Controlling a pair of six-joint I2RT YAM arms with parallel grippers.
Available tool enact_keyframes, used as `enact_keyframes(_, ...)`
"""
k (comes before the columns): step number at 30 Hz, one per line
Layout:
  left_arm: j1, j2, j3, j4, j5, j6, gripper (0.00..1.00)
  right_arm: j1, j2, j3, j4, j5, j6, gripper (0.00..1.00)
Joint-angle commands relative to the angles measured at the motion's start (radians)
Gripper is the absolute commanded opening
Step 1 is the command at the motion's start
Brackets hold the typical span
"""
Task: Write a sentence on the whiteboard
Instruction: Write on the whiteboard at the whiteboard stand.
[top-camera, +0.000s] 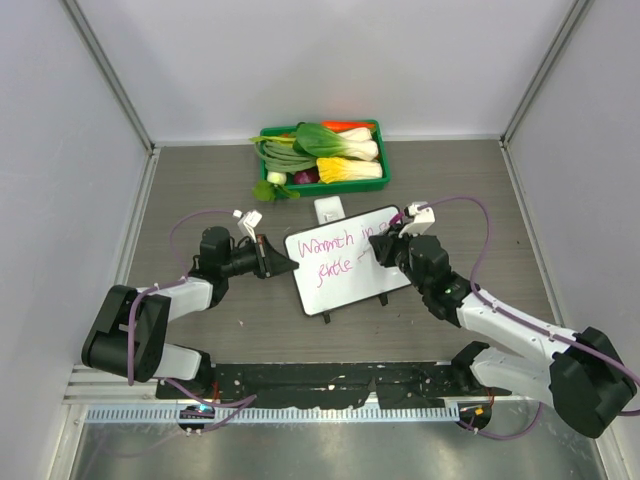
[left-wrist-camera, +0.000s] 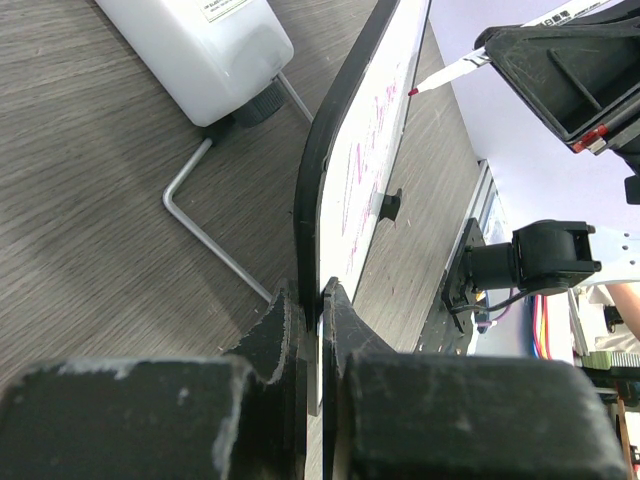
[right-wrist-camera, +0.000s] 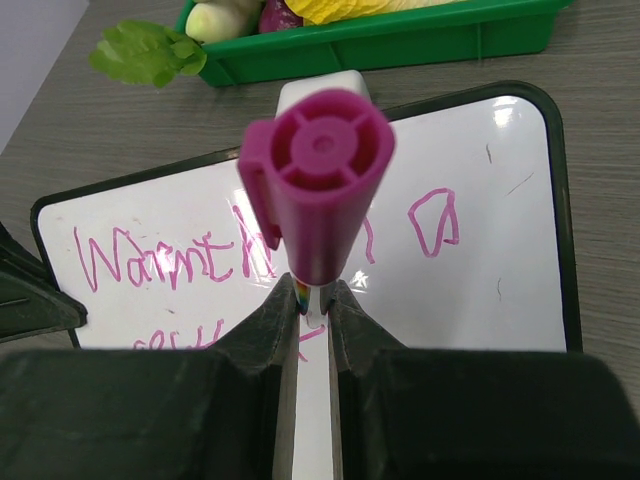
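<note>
The whiteboard (top-camera: 350, 285) lies tilted on the table between the two arms. My left gripper (top-camera: 284, 262) is shut on its left rim, and in the left wrist view the dark rim (left-wrist-camera: 318, 150) runs straight out from between the jaws of that gripper (left-wrist-camera: 312, 296). The sentence (top-camera: 335, 250) is pink writing in two lines, "Warmth" (right-wrist-camera: 160, 255) starting the upper one. My right gripper (right-wrist-camera: 315, 297) is shut on a magenta marker (right-wrist-camera: 315, 190) over the board's right part. The marker's tip (left-wrist-camera: 412, 92) sits at the board's surface; contact cannot be told.
A green tray (top-camera: 384, 150) of vegetables stands behind the board, with a leaf (right-wrist-camera: 150, 55) lying beside it. A small white bottle (top-camera: 329, 209) sits just past the board's far edge. A bent metal wire (left-wrist-camera: 200, 225) lies on the table beside that bottle.
</note>
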Motion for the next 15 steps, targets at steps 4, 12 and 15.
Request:
enact_keyframes(4,0.003,0.015,0.000,-0.033,-0.099,0.083,0.00,-0.003,-0.003,0.049,0.072,-0.022,0.013,0.01)
enact_keyframes(12,0.003,0.012,-0.001,-0.033,-0.099,0.081,0.00,-0.004,0.046,0.017,0.100,0.002,0.017,0.01)
enact_keyframes(15,0.003,0.011,-0.003,-0.033,-0.101,0.081,0.00,-0.004,0.041,0.006,0.086,0.004,0.019,0.01)
